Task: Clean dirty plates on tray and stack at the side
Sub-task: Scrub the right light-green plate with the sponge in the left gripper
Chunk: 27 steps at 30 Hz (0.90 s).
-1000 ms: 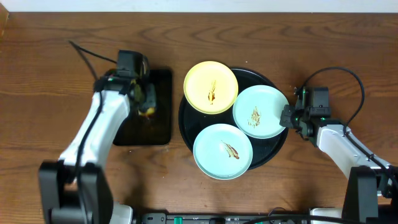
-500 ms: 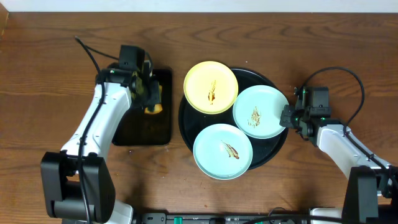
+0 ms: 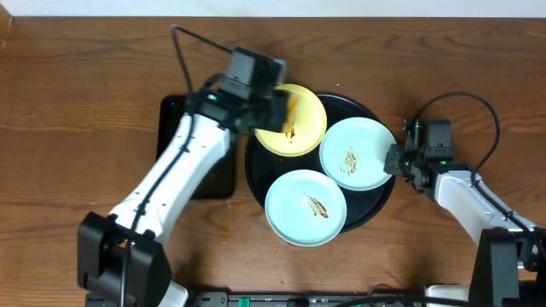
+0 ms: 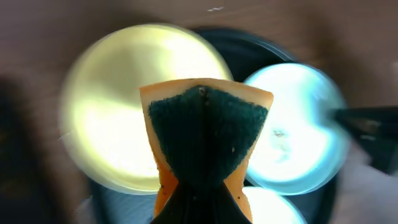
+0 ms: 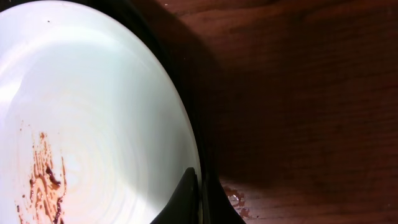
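Note:
The round black tray [image 3: 254,170] holds a pale yellow plate [image 3: 299,128] at its back left and two aqua plates, one on the right [image 3: 357,153] and one at the front [image 3: 305,207]. All three have brown smears. My left gripper [image 3: 273,104] hovers over the yellow plate's left edge, shut on an orange sponge with a dark green pad [image 4: 205,124]. The left wrist view is blurred and shows the yellow plate [image 4: 118,106] and an aqua plate [image 4: 298,130] beneath the sponge. My right gripper [image 3: 394,160] is shut on the right aqua plate's rim [image 5: 93,112] at the tray's edge [image 5: 140,15].
A rectangular black tray [image 3: 200,162] lies left of the round tray, partly under my left arm. Cables run behind both arms. A small brown stain [image 5: 236,199] marks the wooden table [image 3: 461,68] beside the tray rim.
My left arm has swung right, carrying the sponge from over the rectangular tray to over the yellow plate. The right arm and the plates have not moved.

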{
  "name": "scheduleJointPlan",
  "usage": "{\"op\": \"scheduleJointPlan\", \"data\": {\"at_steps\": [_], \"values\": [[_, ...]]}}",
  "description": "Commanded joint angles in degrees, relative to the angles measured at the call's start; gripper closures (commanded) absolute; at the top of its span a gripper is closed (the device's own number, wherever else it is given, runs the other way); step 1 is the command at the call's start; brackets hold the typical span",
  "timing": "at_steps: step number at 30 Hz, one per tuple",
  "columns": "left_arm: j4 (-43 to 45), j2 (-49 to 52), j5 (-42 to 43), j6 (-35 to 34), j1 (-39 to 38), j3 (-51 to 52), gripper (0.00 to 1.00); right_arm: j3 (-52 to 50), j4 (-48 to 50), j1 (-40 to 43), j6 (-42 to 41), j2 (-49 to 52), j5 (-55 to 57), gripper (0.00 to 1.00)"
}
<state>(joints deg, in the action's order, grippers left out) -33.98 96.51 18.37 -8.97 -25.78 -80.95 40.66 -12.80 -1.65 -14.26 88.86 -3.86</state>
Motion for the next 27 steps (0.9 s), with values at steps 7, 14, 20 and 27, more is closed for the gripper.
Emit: {"op": "scheduleJointPlan", "data": {"at_steps": [7,14,20,27], "values": [[7.85,10.08,8.72,-0.74,-10.36,-1.16,0.92,0.11,-1.51,-0.68,-0.07,0.17,0.39,0.99],[12.39,17.33,9.51,-0.74,-16.63,-1.16,0.93,0.11,-1.55,-0.68,-0.07,0.17,0.39,0.99],[15.5,22.69,9.01,-0.74,-18.29,-1.16,0.92,0.11,-1.68,-0.68,-0.07,0.17,0.37,0.99],[16.44,25.59,-2.51,-0.79,-18.34,-1.03,0.92,0.11,-1.79,-0.68,-0.07,0.17,0.37,0.99]]}}
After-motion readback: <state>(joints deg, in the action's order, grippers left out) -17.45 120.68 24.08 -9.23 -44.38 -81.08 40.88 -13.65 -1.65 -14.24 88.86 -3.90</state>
